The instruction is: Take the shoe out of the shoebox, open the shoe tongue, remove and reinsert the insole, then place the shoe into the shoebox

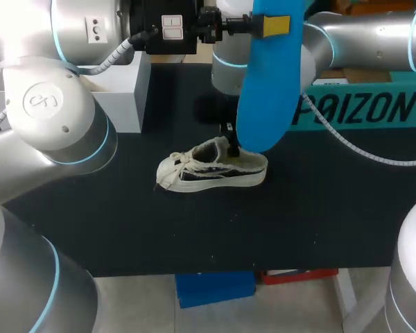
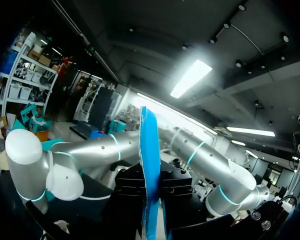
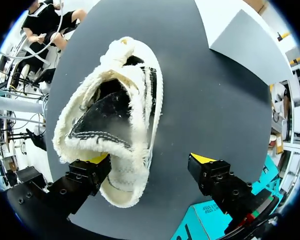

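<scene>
Pinching the insole (image 1: pixel 263 90) upper middle, the left pincer (image 1: pixel 263 26) has it out; shoe (image 1: pixel 211 166) sits mid-frame on the counter (image 1: pixel 319 208), right pincer (image 3: pixel 150 161) spread at its heel. Next, likely: feed it back in.

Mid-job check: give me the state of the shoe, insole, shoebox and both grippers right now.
shoe: standing on its sole on the table, opening spread, insole removed.
insole: out, held up in the air over the shoe's heel.
left gripper: shut on the insole.
right gripper: open, one finger at the shoe's heel, the other clear.
shoebox: back left on the table; inside not visible.
</scene>
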Controlling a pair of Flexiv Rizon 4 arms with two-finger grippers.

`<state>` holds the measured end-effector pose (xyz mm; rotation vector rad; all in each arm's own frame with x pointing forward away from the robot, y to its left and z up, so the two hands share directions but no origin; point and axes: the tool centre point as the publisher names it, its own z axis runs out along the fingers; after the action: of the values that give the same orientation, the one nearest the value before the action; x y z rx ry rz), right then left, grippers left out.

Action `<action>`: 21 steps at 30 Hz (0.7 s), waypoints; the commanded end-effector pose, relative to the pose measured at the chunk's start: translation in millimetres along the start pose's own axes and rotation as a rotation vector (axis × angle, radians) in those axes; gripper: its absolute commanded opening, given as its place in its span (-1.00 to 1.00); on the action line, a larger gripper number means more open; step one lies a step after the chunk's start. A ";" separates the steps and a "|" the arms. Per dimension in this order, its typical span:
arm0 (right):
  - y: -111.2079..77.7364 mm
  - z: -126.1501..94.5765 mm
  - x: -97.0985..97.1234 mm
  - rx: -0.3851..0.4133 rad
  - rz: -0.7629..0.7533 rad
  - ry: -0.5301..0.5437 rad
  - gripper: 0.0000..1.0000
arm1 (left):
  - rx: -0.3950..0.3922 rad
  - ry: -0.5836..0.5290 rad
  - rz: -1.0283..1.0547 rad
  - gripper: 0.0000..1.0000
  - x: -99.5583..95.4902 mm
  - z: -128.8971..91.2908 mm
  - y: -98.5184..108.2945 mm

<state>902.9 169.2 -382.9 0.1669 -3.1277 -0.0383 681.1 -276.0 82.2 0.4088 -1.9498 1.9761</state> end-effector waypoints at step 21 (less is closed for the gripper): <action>10.2 14.3 -4.0 0.087 0.013 0.030 -1.00 | 0.000 -0.004 0.000 -1.00 0.8 0.5 1.2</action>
<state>905.5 180.2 -397.2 0.1482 -3.1006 0.0977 681.0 -276.0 82.2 0.4088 -1.9498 1.9761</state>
